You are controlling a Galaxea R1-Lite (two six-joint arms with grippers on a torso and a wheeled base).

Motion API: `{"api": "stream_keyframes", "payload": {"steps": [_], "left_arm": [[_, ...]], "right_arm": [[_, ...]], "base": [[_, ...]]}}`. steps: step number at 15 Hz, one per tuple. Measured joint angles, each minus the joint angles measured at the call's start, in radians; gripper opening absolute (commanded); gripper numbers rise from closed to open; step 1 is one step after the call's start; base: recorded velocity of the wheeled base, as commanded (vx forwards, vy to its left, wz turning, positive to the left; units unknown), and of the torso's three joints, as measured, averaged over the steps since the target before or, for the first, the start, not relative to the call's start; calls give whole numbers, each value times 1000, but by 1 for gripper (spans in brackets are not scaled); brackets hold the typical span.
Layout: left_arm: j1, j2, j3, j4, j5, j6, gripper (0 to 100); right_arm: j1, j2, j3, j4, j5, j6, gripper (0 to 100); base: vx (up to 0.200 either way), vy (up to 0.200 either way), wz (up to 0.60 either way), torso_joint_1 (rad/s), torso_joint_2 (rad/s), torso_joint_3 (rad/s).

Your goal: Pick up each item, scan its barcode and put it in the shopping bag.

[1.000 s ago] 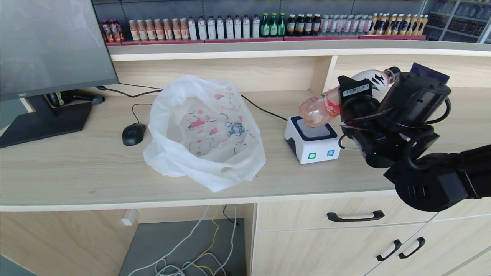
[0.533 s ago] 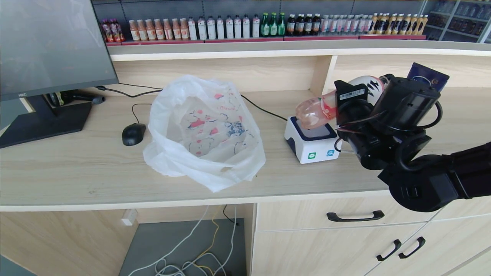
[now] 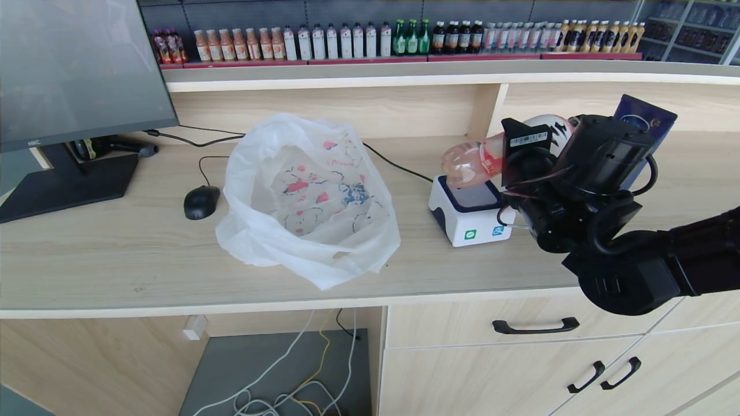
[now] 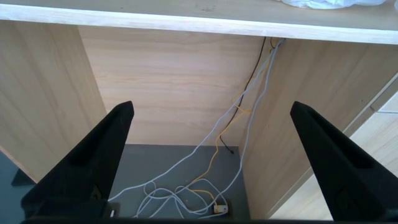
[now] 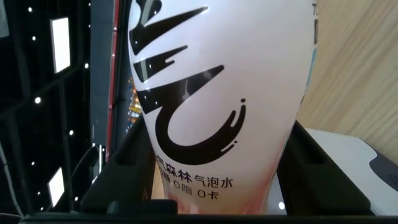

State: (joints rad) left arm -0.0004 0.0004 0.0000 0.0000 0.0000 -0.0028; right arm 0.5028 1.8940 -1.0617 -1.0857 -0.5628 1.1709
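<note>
Counter (image 3: 115, 254) holds one bag (image 3: 306, 202), one scanner (image 3: 471, 215); right claw (image 3: 523, 151) grips one bottle (image 3: 468, 162), left claw (image 4: 211, 109) spread.

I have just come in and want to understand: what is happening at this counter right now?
The right gripper holds a pink drink bottle on its side just above the white scanner, so scanning seems under way. The white shopping bag lies open on the counter, to the scanner's left. The left gripper is open in front of the counter's edge, holding nothing.
</note>
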Motion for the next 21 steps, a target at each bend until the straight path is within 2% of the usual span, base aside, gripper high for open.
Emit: {"api": "stream_keyframes", "payload": {"steps": [21], "left_arm": [[0, 0, 0, 0, 0, 0, 100]], "right_arm": [[9, 10, -1, 1, -3, 0, 0]], "base": [[0, 0, 0, 0, 0, 0]]}}
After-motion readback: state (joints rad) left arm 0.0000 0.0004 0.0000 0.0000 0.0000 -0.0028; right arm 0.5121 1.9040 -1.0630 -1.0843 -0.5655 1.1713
